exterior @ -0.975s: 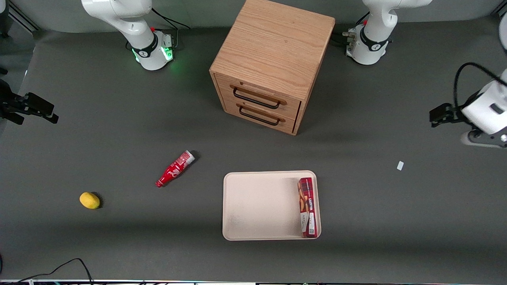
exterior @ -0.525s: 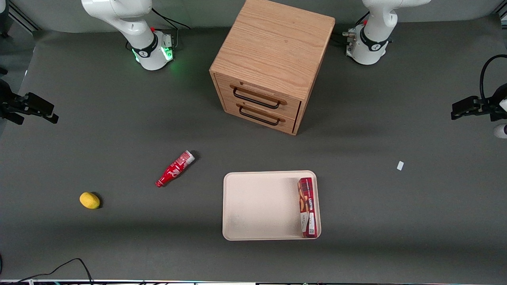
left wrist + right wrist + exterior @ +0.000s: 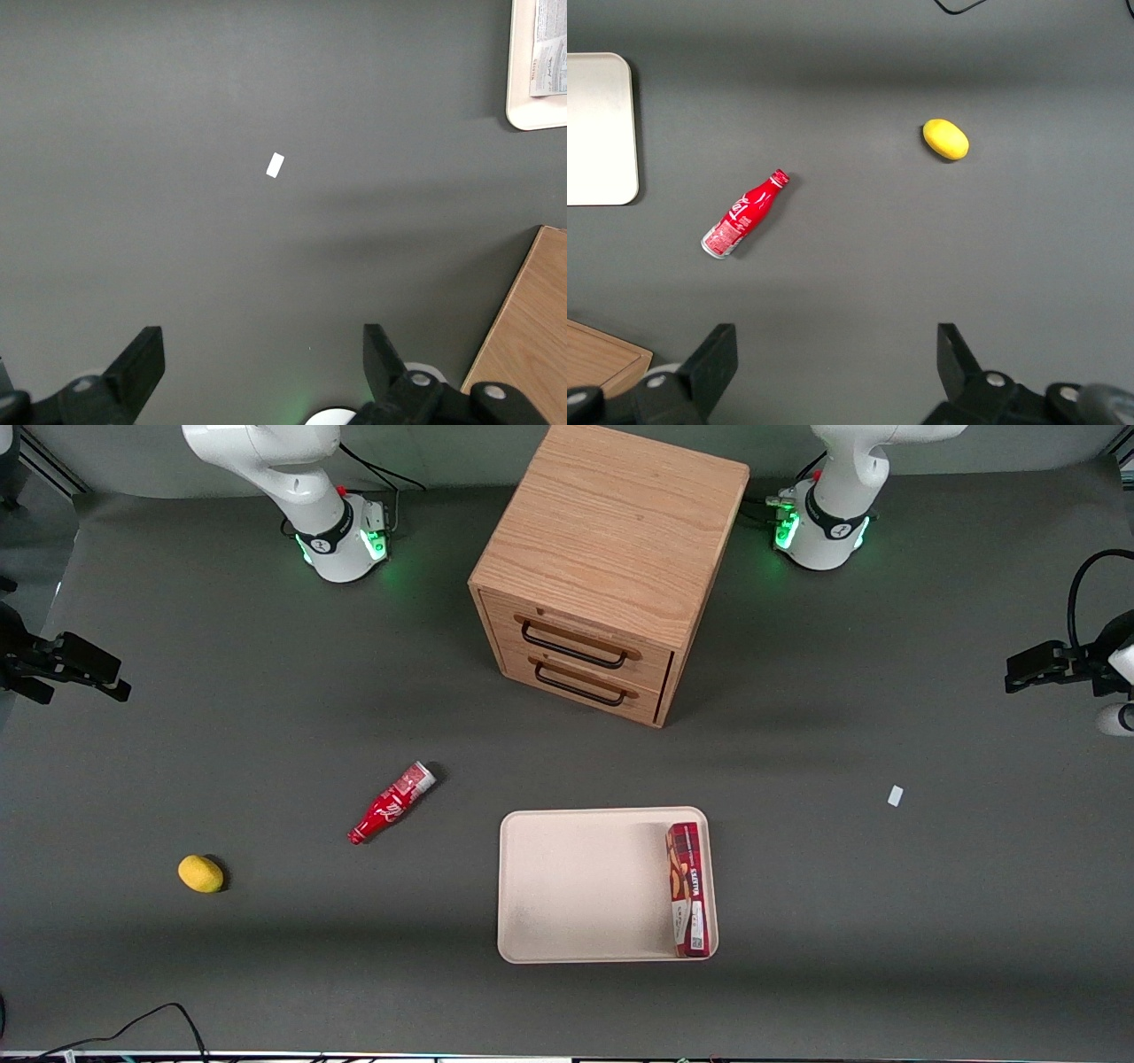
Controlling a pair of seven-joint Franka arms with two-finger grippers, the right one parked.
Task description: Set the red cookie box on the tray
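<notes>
Since the frame a second earlier, the left arm's tool (image 3: 1019, 673) had pulled away toward the working arm's end of the surface, and over the last half second it had hardly shifted; the green lamps on that arm's base had come on. The red cookie box (image 3: 688, 888) had not moved. It lay flat in the tray (image 3: 576, 886), along the tray's short rim on the working arm's side, touching or just beside that rim, with its white label end nearer the front camera. The wrist view caught that pale label end (image 3: 549, 53) and one rounded tray corner (image 3: 523, 97).

The tool hung above bare surface (image 3: 886, 921), well apart from the tray, its two black fingers (image 3: 142, 359) spread wide with nothing between them. A small white scrap (image 3: 895, 795) lay on the surface between the tray and the tool.

A wooden cabinet (image 3: 611, 567) with two drawers and dark handles stood farther from the front camera than the tray. Toward the parked arm's end, a red bottle (image 3: 390, 804) lay on its side, and a yellow lemon (image 3: 200, 873) sat farther out that way, nearer the front camera than the bottle.
</notes>
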